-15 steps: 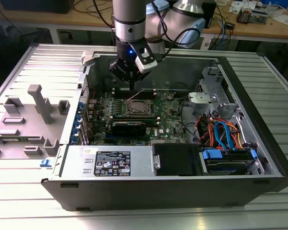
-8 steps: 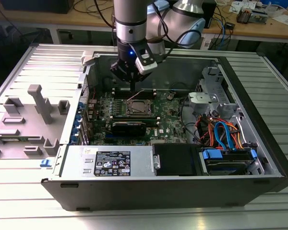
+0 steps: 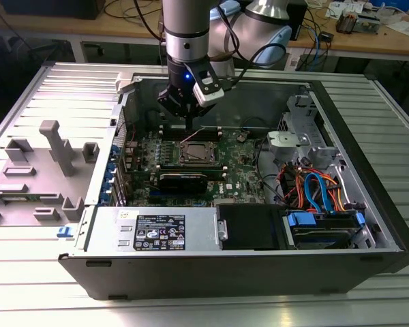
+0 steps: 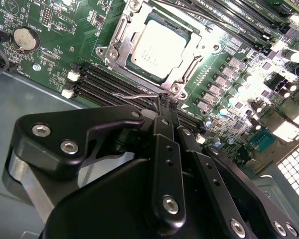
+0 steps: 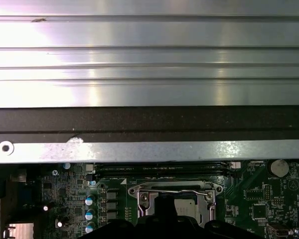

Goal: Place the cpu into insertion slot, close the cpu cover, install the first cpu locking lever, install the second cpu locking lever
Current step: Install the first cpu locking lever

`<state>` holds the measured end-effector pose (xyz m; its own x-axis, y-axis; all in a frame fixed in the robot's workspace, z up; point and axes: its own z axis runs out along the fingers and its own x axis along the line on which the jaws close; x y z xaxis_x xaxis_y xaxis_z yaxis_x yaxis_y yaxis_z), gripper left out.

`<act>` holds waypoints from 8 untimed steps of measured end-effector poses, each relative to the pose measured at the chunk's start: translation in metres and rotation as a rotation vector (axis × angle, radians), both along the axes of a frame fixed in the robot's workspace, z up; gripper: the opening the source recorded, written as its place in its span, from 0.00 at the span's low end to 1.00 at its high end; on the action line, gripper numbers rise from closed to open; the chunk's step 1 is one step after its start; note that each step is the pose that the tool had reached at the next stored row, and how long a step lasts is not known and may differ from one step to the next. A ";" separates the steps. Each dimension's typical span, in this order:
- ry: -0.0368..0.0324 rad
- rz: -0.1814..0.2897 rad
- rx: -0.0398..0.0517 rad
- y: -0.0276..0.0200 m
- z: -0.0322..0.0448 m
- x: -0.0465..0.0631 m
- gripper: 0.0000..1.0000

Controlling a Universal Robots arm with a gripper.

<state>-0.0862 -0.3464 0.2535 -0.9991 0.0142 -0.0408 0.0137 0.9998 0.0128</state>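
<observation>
Gripper (image 4: 163, 107): low inside the open computer case (image 3: 368, 204), over the green circuit board (image 4: 65, 30).
Jaws: closed, with no gap visible at the tips in the second wrist view.
Contact: the tips meet the end of a thin wire locking lever (image 4: 134, 95). Whether the wire is pinched or only touched cannot be told.
cpu (image 4: 157, 50): seated flat in the insertion slot (image 4: 107, 54), just beyond the jaw tips, silver top facing up.
cpu cover (image 4: 204, 44): lying down flat around the cpu, whose top shows through the window.
Lever, first wrist view: the wire bar (image 5: 174, 189) runs across the socket edge nearest the jaws. Whether it is latched cannot be told.
Memory slots (image 4: 104, 82): long and black, beneath the jaws and alongside the socket.
Case position: lying open side up on the ribbed metal desk (image 3: 27, 300), jaws well inside its walls.
</observation>
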 end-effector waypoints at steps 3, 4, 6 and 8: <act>-0.0001 0.000 0.0001 0.0000 -0.0003 0.000 0.11; -0.0002 0.000 0.0003 0.0001 -0.0006 0.000 0.11; -0.0002 0.000 0.0002 0.0003 -0.0016 0.001 0.11; 0.0000 0.000 0.0001 0.0007 -0.0030 0.001 0.11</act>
